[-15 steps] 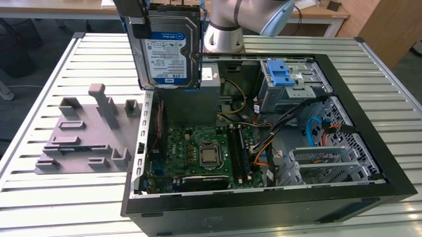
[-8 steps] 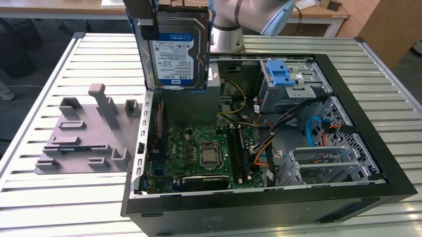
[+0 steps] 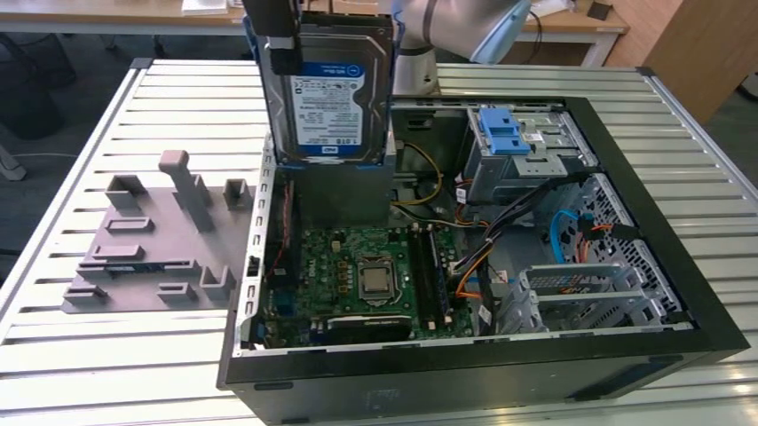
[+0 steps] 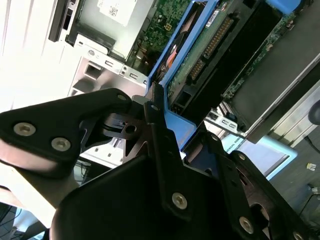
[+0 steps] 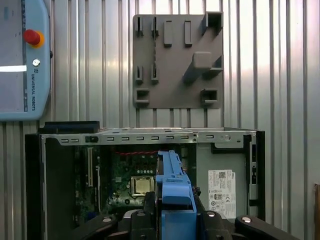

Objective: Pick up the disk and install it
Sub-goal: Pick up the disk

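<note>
My end effector [image 4: 186,142] pointed straight down and was clenched on the disk [image 3: 329,98], its black fingers [image 4: 159,131] pressed against the blue rails at the disk's upper end. In the exterior view the disk hung upright on its short edge, with its white label and blue band facing the camera. It was above the far part of the open computer case [image 3: 663,293], toward the exterior view's left. Its lower edge sat in front of a grey metal box [image 3: 343,191] inside the case; I could not tell whether the two touched.

My arm [image 3: 462,27], pale grey, rose behind the far side of the case, its links bent over toward the disk.

In the second wrist view the disk's [image 4: 210,45] green circuit board and connector ran away from the fingers toward the case interior. In the first wrist view I looked down along the disk's blue rail [image 5: 174,185] into the case, with the grey box and its white sticker [image 5: 220,175] to one side.

The case lay on its side on a slatted metal desk [image 3: 119,355], the motherboard [image 3: 367,275] exposed. A blue ribbed latch piece [image 3: 503,133] sat on the drive cage at the far side, toward the exterior view's right. A grey fixture plate [image 3: 154,248] with raised blocks lay on the desk beside the case, on the exterior view's left. A pendant with a red button [image 5: 22,60] lay on the desk.
</note>
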{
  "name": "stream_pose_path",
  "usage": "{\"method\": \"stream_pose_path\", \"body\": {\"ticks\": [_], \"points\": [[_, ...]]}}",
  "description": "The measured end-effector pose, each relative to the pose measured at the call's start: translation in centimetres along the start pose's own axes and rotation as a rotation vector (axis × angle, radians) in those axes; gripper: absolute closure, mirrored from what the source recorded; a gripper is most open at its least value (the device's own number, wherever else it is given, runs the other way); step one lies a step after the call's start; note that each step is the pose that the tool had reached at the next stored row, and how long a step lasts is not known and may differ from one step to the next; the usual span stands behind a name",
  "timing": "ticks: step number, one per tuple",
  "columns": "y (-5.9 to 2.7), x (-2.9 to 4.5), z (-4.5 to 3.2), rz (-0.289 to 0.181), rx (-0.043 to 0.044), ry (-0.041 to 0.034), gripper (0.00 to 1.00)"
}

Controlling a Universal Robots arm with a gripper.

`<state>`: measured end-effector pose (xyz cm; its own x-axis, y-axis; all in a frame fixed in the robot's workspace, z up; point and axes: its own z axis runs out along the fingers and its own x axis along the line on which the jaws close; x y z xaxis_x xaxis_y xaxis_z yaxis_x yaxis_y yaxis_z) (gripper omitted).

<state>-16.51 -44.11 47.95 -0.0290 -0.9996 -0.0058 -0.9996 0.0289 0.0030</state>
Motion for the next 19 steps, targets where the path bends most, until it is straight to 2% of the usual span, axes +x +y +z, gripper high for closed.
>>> {"method": "stream_pose_path", "body": {"ticks": [19], "points": [[-3.13,0.71,-0.01,0.0,-0.0001,0.0,0.64]]}}
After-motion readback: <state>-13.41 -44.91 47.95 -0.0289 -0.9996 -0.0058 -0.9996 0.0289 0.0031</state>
